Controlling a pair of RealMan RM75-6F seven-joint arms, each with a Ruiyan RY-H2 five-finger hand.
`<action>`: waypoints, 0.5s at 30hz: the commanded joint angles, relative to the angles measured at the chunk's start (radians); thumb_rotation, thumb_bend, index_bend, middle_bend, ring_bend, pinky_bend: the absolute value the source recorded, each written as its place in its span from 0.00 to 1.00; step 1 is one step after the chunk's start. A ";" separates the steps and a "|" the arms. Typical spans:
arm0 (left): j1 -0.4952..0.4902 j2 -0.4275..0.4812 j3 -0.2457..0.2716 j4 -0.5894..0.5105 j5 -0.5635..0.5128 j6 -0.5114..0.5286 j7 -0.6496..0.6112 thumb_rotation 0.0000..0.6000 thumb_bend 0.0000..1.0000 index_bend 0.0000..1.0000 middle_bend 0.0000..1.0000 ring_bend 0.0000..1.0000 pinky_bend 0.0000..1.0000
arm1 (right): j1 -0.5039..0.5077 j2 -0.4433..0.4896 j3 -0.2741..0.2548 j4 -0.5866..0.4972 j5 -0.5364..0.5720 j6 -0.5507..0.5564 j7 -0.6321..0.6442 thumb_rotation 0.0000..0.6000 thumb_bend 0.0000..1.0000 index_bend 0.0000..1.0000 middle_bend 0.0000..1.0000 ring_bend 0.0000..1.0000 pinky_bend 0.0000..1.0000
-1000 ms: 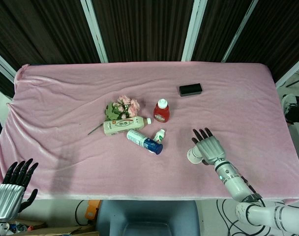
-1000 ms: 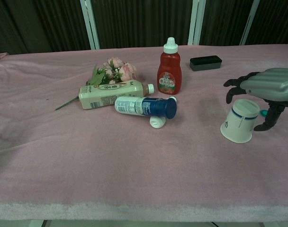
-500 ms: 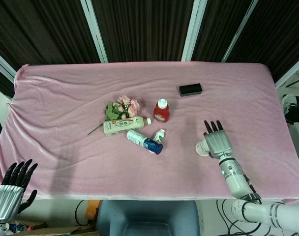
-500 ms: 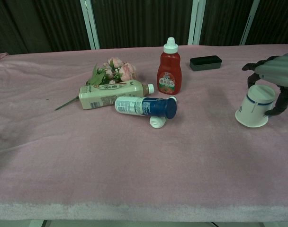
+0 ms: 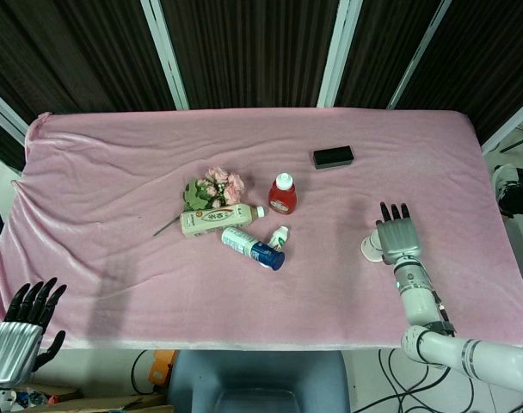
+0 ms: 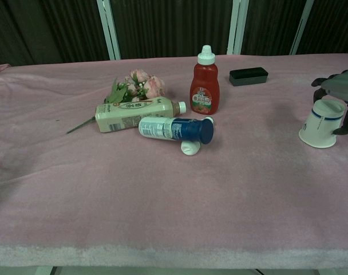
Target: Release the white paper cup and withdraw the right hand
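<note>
The white paper cup with a blue band stands mouth-down and slightly tilted on the pink cloth at the right. My right hand lies over its top, with fingers on the far side and the thumb on the near right side, gripping it. In the head view the cup peeks out to the left of the right hand, which hides most of it. My left hand hangs off the table's near left corner, fingers apart and holding nothing.
A red sauce bottle stands mid-table. Next to it lie a cream bottle, a blue-capped bottle, a small white tube and pink flowers. A black box sits behind. The table's right edge is well away from the cup.
My right hand has carried the cup to the right and a little farther back, turning it from tilted to nearly mouth-down on the cloth. The left hand has stayed put.
</note>
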 commanded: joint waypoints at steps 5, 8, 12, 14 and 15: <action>0.002 0.004 0.003 0.001 0.007 0.008 -0.009 1.00 0.38 0.00 0.00 0.01 0.02 | -0.043 0.096 -0.026 -0.134 -0.053 0.082 0.047 1.00 0.27 0.00 0.00 0.00 0.00; 0.006 0.005 0.003 0.002 0.015 0.022 -0.015 1.00 0.38 0.00 0.00 0.01 0.02 | -0.159 0.185 -0.080 -0.270 -0.270 0.214 0.198 1.00 0.26 0.00 0.00 0.00 0.00; 0.011 0.004 0.001 0.009 0.024 0.042 -0.027 1.00 0.38 0.00 0.00 0.00 0.02 | -0.429 0.212 -0.262 -0.244 -0.739 0.540 0.494 1.00 0.26 0.00 0.00 0.00 0.00; 0.012 0.005 0.000 0.014 0.031 0.053 -0.040 1.00 0.38 0.00 0.00 0.00 0.02 | -0.556 0.169 -0.323 -0.115 -0.867 0.678 0.647 1.00 0.26 0.00 0.00 0.00 0.00; 0.012 0.004 0.000 0.017 0.033 0.057 -0.044 1.00 0.38 0.00 0.00 0.00 0.02 | -0.595 0.147 -0.333 -0.057 -0.895 0.715 0.703 1.00 0.26 0.00 0.00 0.00 0.00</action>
